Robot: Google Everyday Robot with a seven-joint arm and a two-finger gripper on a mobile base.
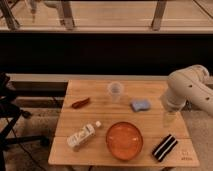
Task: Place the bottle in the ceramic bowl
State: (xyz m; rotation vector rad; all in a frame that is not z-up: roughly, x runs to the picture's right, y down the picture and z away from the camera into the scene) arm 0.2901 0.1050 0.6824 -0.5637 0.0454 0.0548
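Observation:
The bottle [82, 136] lies on its side near the front left of the wooden table [102, 114], a whitish plastic one with its small white cap pointing toward the middle. Just to its right sits the ceramic bowl [124, 141], wide, shallow, glossy orange and empty. My white arm comes in from the right. Its gripper [169, 120] hangs open over the table's right side, holding nothing, above and to the right of the bowl and far from the bottle.
A clear plastic cup [115, 90] stands at the back centre. A blue sponge [140, 104] lies to its right and a red pepper-like item [80, 103] at the left. A black-and-white striped object [165, 146] lies at the front right. Black equipment [7, 110] stands left of the table.

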